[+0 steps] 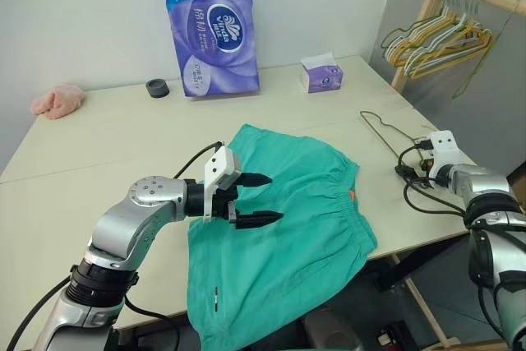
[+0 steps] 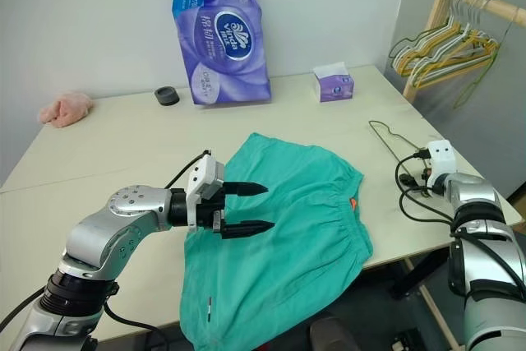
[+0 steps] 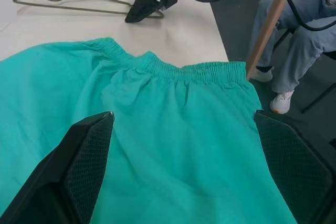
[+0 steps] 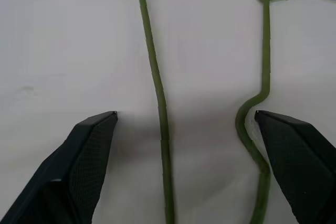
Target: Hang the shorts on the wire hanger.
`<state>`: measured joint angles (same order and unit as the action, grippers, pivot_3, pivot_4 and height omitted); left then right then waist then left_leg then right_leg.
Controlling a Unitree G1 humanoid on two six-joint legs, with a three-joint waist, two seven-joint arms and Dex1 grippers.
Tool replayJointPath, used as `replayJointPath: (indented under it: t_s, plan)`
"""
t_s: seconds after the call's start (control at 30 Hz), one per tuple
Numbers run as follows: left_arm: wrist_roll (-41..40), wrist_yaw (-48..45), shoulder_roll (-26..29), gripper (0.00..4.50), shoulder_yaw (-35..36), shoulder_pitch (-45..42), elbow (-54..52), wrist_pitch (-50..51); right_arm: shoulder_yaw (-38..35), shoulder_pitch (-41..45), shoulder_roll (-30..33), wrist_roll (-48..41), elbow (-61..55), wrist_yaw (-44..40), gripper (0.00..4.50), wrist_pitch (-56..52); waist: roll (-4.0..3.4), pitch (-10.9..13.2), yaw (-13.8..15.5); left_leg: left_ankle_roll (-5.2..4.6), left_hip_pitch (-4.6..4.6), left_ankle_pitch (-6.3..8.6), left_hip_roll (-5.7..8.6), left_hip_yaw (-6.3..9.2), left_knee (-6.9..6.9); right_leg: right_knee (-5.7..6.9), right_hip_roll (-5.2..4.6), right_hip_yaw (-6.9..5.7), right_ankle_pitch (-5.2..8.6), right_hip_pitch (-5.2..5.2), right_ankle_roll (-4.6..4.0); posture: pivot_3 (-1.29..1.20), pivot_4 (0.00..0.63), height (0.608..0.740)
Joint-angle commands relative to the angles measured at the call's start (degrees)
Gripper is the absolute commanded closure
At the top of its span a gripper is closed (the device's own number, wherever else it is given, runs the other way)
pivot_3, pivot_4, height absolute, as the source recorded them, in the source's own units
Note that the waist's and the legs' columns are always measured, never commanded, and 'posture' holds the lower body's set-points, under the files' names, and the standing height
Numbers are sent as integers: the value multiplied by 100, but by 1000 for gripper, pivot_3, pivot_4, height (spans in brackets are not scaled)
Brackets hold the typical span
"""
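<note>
So on the table (image 1: 99, 133) there's one pair of teal shorts (image 1: 288, 228), one dark green wire hanger (image 1: 386, 131), one big purple pack of toilet rolls (image 1: 212, 26), one small purple tissue box (image 1: 321, 74), one little black round thing (image 1: 157, 88) and one pink cloth lump (image 1: 57, 100). One wooden rack (image 1: 448, 6) off to the right carries a bunch of yellow and pale hangers (image 1: 436, 39), too tangled to count. Two robot grippers: the left gripper (image 1: 255, 199) and the right gripper (image 3: 140, 10).

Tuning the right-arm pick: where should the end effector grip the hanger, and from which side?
Grip the hanger on the straight wire already between the open right end effector fingers, coming down from above. It lies flat on the table, so there is no side access, and a straight run slips less than the notched shoulder.
</note>
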<state>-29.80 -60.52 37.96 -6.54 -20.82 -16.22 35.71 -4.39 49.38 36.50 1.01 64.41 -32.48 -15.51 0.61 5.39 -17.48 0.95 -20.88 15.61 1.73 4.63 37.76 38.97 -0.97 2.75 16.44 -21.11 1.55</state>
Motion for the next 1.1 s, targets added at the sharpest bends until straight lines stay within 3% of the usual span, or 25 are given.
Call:
replayJointPath:
  t_s: [0.03, 0.13, 0.3, 0.67, 0.8, 1.1]
  plan:
    - [-100, 6, 3, 0, 106, -61, -183, -33, -39, -55, 154, -14, -438, -10, 26, 332, 0, 0, -1, 0, 0, 0, 0, 0, 0, 0, 0, -1, 0, -1, 0, -308, 68, 740]
    - [-104, 3, 11, 0, 100, -57, -177, -41, -309, -127, 145, -293, -608, -67, 26, 237, 0, 1, -3, 1, 0, 0, -1, 1, 0, 0, 0, -1, 0, -1, 0, -310, 69, 740]
    - [-142, -28, 5, 0, 85, -37, -193, -35, -749, -10, 197, -511, -279, 572, 26, 176, 1, 1, -4, 1, 0, 1, -2, 1, -1, 0, 0, -1, 0, -1, 0, -310, 69, 740]
    - [-172, -184, 48, 0, 67, -32, -208, -47, -255, 186, 162, -29, 470, 732, 26, 92, 0, 3, -15, 1, 1, 1, -2, -1, -2, 0, 3, 2, 0, -1, 0, -312, 72, 740]
    - [-154, -198, 49, 0, 63, -46, -184, -64, -165, 289, 145, -3, 685, 409, 900, -314, 1, 3, -11, 1, 1, 1, -4, 0, -2, -1, 7, 0, 0, 1, 0, -312, 72, 740]
    - [-120, -210, 44, 0, 63, -36, -138, -125, -49, 186, 129, 95, 741, 123, 3983, -446, 6, 0, 20, 1, 2, 1, -1, 1, 3, -4, 15, -2, 1, 7, 1, -310, 67, 740]
